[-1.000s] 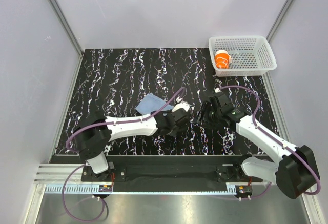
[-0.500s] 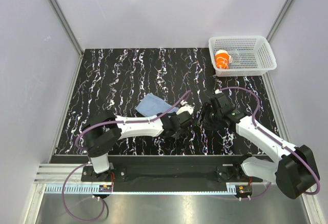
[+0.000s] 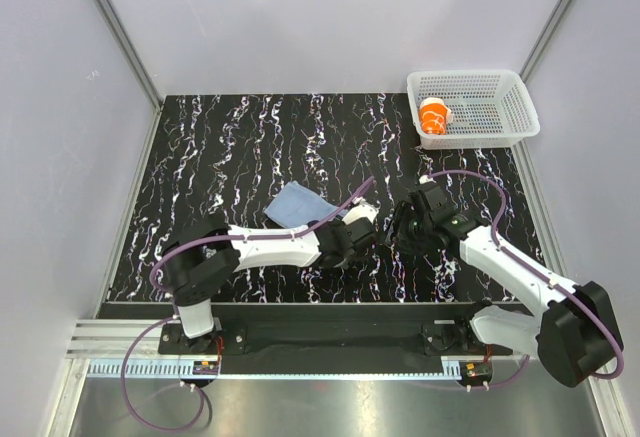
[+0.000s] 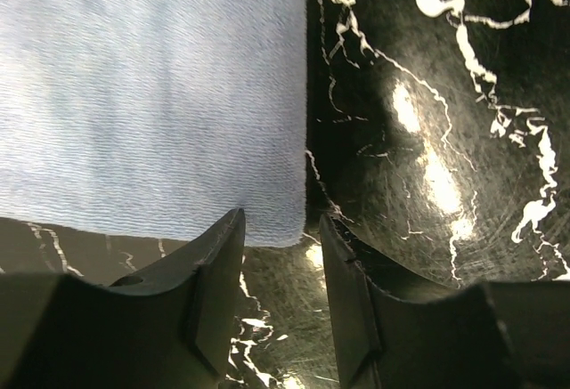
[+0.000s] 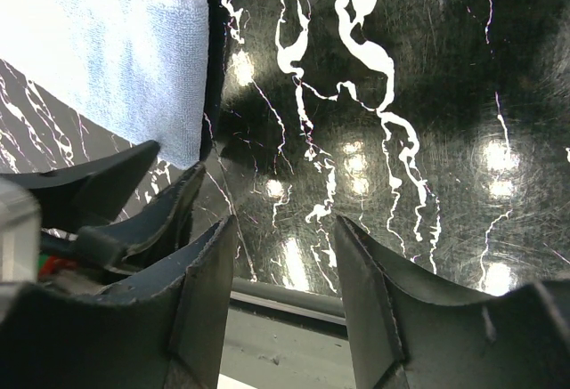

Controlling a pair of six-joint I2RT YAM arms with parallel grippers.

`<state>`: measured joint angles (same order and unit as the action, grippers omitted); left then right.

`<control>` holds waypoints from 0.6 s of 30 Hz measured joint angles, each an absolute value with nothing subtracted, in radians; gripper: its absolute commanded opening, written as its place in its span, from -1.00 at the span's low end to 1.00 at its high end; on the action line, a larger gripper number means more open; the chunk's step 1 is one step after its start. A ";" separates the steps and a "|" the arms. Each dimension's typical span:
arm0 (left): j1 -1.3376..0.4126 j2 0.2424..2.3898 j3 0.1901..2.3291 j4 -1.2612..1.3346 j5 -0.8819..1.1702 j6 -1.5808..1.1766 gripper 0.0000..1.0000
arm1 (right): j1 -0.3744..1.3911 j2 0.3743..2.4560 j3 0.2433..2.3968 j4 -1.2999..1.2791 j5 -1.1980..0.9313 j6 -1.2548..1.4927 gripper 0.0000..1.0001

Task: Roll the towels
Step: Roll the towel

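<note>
The pale blue-grey towel (image 3: 300, 202) lies flat on the black marbled table (image 3: 230, 147). In the left wrist view its near corner (image 4: 267, 220) ends just in front of my left gripper (image 4: 280, 233). The jaws there are open, with the towel's corner between their tips. My left gripper (image 3: 352, 227) sits low at the towel's right corner. My right gripper (image 3: 398, 229) hovers just to its right, open and empty (image 5: 285, 229). The right wrist view shows the towel (image 5: 125, 60) and the left gripper's fingers (image 5: 134, 198) to its left. The orange towel (image 3: 433, 115) lies rolled in the basket.
The white mesh basket (image 3: 490, 92) stands at the table's far right corner. Grey walls close in the back and both sides. The two arm bases and a metal rail (image 3: 330, 317) run along the near edge.
My left gripper's jaws have spread a little wider and it has slid slightly right along the towel's near corner. The right gripper has hardly moved.
</note>
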<state>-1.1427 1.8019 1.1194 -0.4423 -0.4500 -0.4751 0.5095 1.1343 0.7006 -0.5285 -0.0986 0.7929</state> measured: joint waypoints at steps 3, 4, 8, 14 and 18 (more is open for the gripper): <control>-1.143 1.794 1.119 -0.442 -0.467 -0.468 -0.11 | 0.509 1.147 0.701 -0.525 -0.099 0.793 0.08; -1.143 1.794 1.119 -0.441 -0.469 -0.466 -0.11 | 0.509 1.151 0.701 -0.523 -0.100 0.793 0.09; -1.145 1.795 1.119 -0.438 -0.468 -0.459 -0.11 | 0.509 1.165 0.701 -0.521 -0.107 0.793 0.08; -1.147 1.818 1.117 -0.416 -0.456 -0.459 -0.16 | 0.509 1.165 0.701 -0.521 -0.115 0.793 0.08; -1.148 1.829 1.101 -0.385 -0.451 -0.461 -0.19 | 0.509 1.165 0.701 -0.521 -0.116 0.793 0.08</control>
